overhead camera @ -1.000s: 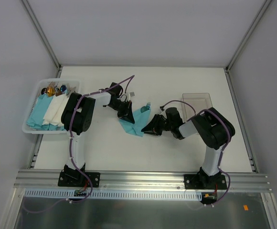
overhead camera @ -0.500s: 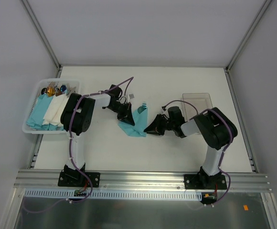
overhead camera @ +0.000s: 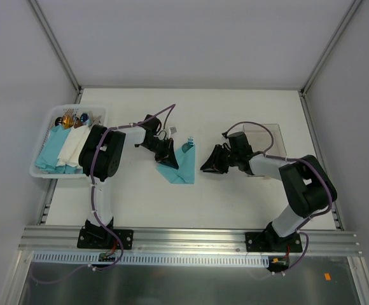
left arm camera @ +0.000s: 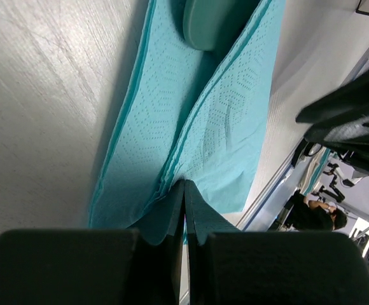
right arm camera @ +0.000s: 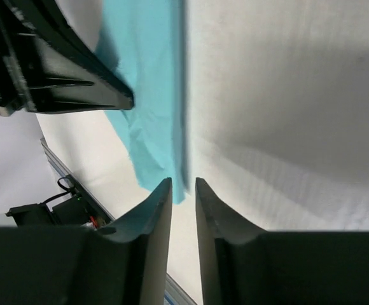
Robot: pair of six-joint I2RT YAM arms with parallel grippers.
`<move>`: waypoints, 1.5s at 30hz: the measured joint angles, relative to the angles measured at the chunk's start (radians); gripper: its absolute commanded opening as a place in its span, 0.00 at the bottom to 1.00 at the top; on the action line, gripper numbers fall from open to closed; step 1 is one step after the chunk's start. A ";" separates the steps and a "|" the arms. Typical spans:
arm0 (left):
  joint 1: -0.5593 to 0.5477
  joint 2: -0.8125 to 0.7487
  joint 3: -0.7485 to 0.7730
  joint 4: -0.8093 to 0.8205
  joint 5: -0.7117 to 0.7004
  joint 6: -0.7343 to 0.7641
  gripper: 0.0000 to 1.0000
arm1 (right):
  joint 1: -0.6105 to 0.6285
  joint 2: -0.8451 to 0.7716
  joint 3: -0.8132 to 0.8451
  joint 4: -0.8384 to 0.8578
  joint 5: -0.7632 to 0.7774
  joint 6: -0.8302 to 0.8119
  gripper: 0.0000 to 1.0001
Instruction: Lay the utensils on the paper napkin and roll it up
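Note:
The teal paper napkin (overhead camera: 179,168) lies mid-table, partly folded over the utensils. A fork tip (overhead camera: 190,139) and a teal spoon bowl (overhead camera: 186,147) stick out at its far end. My left gripper (overhead camera: 170,159) is shut on the napkin's left edge. In the left wrist view the jaws (left arm camera: 184,185) pinch the layered napkin (left arm camera: 197,114), with the spoon bowl (left arm camera: 207,22) at the top. My right gripper (overhead camera: 205,168) is just right of the napkin, slightly open and empty. In the right wrist view the fingertips (right arm camera: 184,184) stand apart, short of the napkin (right arm camera: 149,95).
A white basket (overhead camera: 39,171) with teal and white napkin bundles and small items stands at the left edge. A clear plastic tray (overhead camera: 264,135) lies behind my right arm. The left gripper's fingers (right arm camera: 57,70) show in the right wrist view.
My right gripper has let go of the napkin's right side and pulled back to the right. The napkin has swung more upright and folded over the utensils. My left gripper stays shut on it.

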 measured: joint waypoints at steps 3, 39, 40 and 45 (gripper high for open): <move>0.000 0.000 -0.001 0.003 0.000 -0.005 0.00 | 0.042 -0.015 0.043 -0.018 0.026 0.005 0.15; 0.002 -0.102 -0.046 0.004 -0.027 0.036 0.32 | 0.241 0.228 0.242 -0.029 0.204 0.024 0.03; 0.009 -0.142 -0.062 -0.003 -0.042 0.051 0.40 | 0.241 0.228 0.243 -0.029 0.204 0.019 0.03; 0.097 -0.297 -0.091 -0.018 -0.089 0.100 0.43 | 0.242 0.228 0.243 -0.029 0.202 0.003 0.04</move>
